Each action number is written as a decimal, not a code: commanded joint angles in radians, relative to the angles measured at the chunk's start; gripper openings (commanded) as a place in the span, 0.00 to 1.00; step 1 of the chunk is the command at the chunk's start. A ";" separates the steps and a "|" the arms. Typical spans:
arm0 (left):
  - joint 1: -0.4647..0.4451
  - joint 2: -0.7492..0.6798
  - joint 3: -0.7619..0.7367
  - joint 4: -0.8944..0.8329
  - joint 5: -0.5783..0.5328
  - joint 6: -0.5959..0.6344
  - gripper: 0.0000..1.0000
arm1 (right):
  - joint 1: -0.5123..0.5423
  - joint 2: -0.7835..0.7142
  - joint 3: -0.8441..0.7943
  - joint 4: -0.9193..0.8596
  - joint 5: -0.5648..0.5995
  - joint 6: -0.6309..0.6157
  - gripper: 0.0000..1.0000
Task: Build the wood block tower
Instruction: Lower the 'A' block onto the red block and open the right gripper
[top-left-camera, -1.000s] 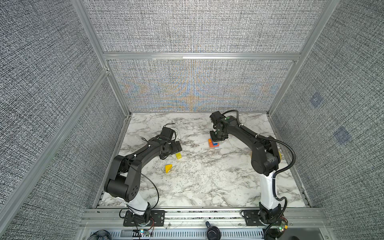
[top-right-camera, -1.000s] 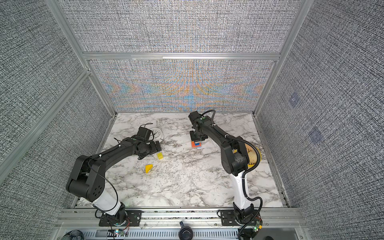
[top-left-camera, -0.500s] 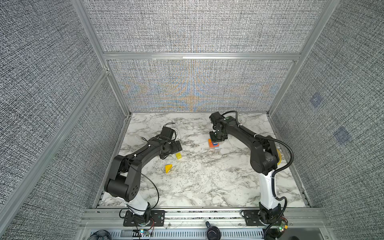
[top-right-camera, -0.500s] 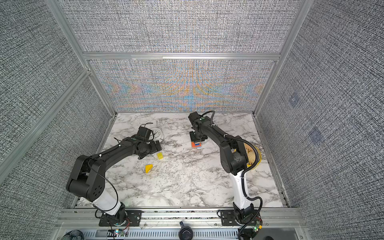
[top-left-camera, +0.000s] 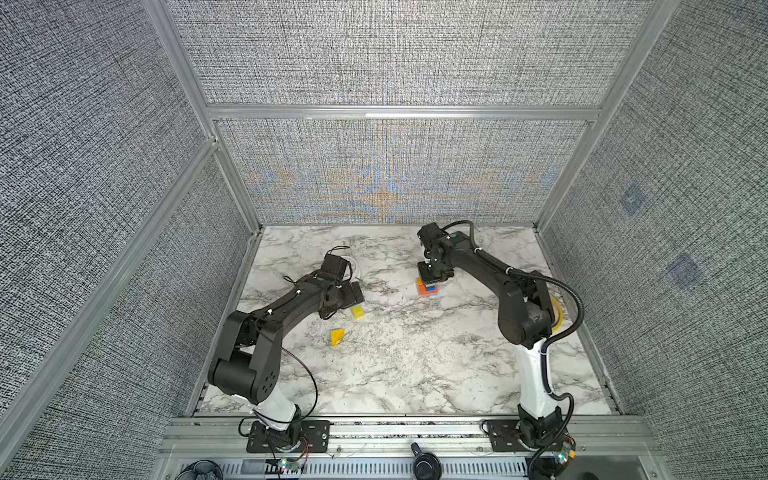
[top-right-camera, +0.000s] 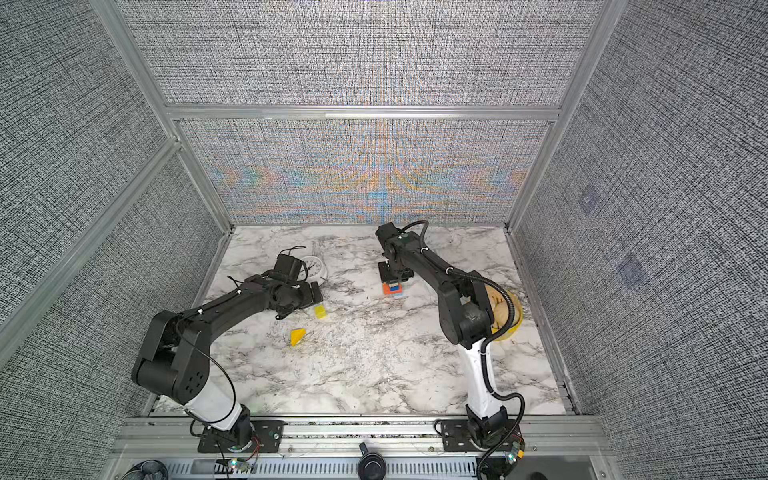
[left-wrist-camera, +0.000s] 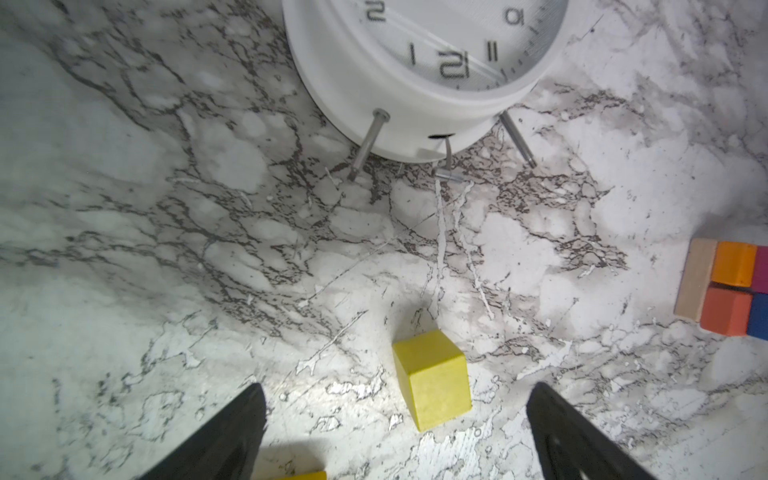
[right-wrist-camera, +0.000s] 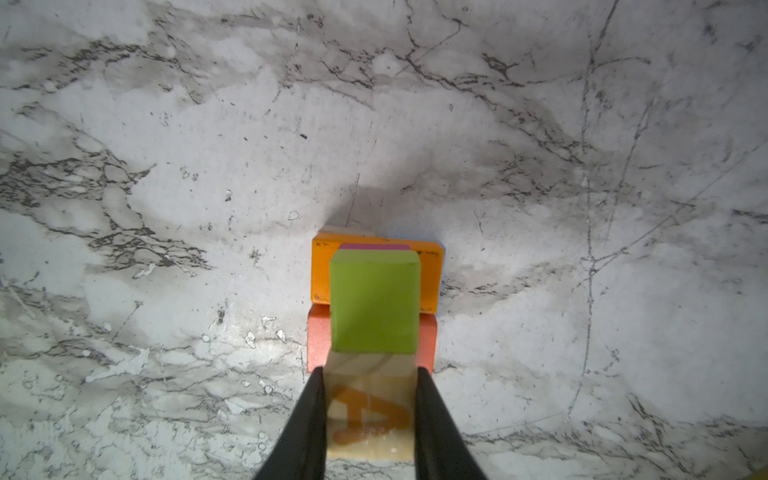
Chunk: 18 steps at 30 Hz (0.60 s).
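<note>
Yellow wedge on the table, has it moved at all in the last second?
No. In both top views the yellow wedge lies where it did, at the same gap from the yellow cube.

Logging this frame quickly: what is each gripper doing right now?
Left gripper: open, holding nothing; the yellow cube lies untouched near its fingertips.
Right gripper: closed on the tan letter block.

Robot lab test cell: aluminium frame (top-left-camera: 399, 112), grey fabric panels (top-left-camera: 374, 50), marble-look table (top-left-camera: 415, 365), left arm (top-left-camera: 291, 303) and right arm (top-left-camera: 486, 270) bolted to front rail (top-left-camera: 415, 428).
</note>
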 joint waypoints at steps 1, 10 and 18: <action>-0.001 -0.007 0.001 0.005 -0.005 -0.004 0.99 | -0.002 0.004 0.009 -0.027 -0.004 -0.007 0.29; 0.000 -0.010 -0.004 0.007 -0.002 -0.008 0.99 | -0.004 0.008 0.012 -0.027 -0.009 -0.013 0.29; 0.001 -0.016 -0.012 0.010 -0.002 -0.012 0.99 | -0.004 0.009 0.009 -0.024 -0.013 -0.012 0.31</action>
